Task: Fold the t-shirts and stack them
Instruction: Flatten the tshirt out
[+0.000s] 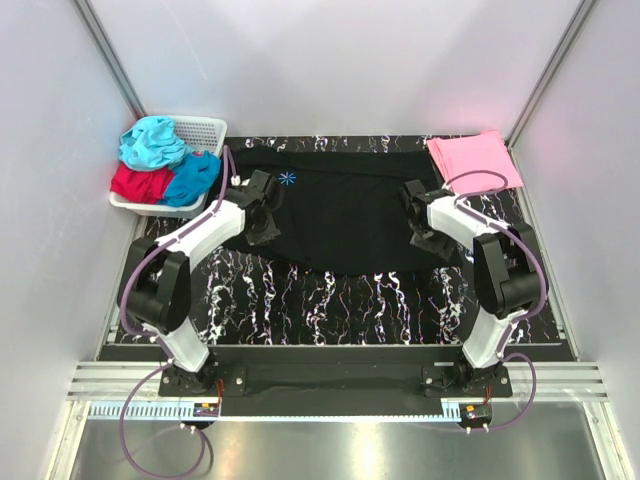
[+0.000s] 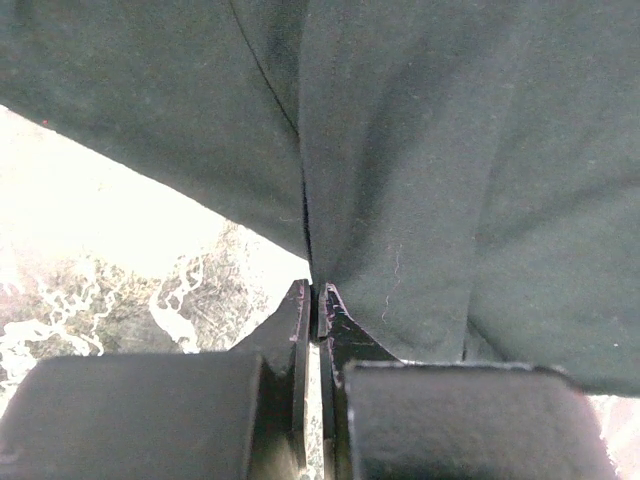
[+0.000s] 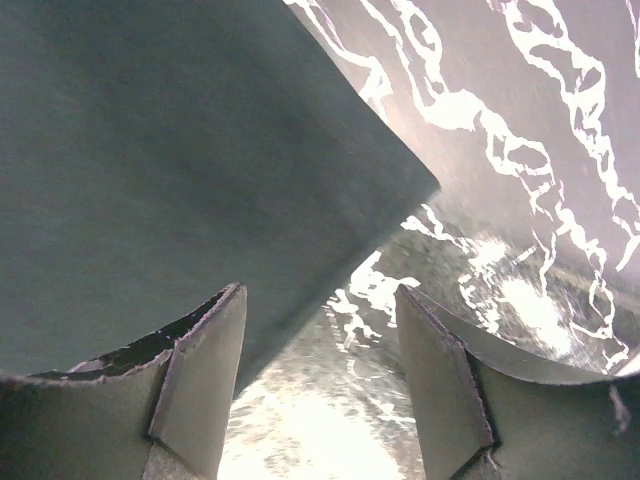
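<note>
A large black t-shirt [image 1: 340, 210] with a small light-blue starburst [image 1: 289, 179] lies spread across the back half of the table. My left gripper [image 1: 268, 212] is at its left side. In the left wrist view that gripper [image 2: 318, 300] is shut, pinching the edge of the black t-shirt [image 2: 420, 150], and the cloth creases up from the tips. My right gripper [image 1: 415, 218] sits at the shirt's right side. It [image 3: 320, 320] stands open, with nothing between its fingers and the black t-shirt's edge [image 3: 150, 150] just past the left fingertip. A folded pink t-shirt [image 1: 475, 160] lies at the back right.
A white lattice basket [image 1: 205, 130] stands at the back left and holds teal [image 1: 152, 142], red [image 1: 140, 183] and blue [image 1: 192, 178] t-shirts. The table [image 1: 330, 300] is black marble with white veins. Plain walls enclose it on three sides.
</note>
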Robot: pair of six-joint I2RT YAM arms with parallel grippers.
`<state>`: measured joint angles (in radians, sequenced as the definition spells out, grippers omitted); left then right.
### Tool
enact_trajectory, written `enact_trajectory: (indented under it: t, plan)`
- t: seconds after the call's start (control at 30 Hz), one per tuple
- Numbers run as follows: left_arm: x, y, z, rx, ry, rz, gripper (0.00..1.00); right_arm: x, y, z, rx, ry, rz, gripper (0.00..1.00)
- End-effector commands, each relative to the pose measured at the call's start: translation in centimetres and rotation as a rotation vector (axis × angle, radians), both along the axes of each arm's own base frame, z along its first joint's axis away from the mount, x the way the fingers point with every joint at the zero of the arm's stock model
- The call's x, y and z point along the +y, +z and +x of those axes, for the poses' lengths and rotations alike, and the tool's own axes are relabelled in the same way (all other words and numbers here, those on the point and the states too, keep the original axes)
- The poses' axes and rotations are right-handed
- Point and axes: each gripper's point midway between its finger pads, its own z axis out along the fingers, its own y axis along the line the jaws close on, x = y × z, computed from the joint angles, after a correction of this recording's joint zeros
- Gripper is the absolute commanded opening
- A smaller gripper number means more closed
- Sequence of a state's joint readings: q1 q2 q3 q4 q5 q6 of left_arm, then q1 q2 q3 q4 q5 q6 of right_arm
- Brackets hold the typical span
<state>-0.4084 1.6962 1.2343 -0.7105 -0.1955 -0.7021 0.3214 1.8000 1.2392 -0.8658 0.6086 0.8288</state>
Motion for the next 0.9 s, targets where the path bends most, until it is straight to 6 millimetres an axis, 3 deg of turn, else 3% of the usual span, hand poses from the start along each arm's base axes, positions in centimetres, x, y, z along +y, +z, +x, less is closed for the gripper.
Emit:
enact_trajectory:
  t: [0.0,0.2,0.3,0.5,0.63,0.87]
  plan:
    - [0.4,1.9,0.3,-0.069,-0.008,0.011,0.0,-1.7,0.2,-1.4,-0.023,-0.071,-0.039,0.68]
    - [0.7,2.0,-0.2,-0.071,-0.012,0.015,0.0,-4.5,-1.4,-4.4,-0.009,-0.156,-0.003,0.68]
    - [0.9,1.9,-0.3,-0.07,-0.014,0.017,0.0,-4.9,-1.9,-5.2,-0.017,-0.173,0.024,0.68]
    - [0.7,2.0,-0.4,-0.07,-0.025,0.013,0.0,-4.3,-2.4,-3.5,-0.042,-0.114,0.111,0.69]
    - [0.7,2.2,-0.3,-0.073,-0.03,0.016,0.0,-3.3,-0.8,-1.4,-0.122,-0.047,0.171,0.68]
    - [0.6,1.9,-0.3,-0.065,-0.03,0.016,0.0,-4.7,-1.5,-1.1,-0.125,-0.091,0.192,0.65]
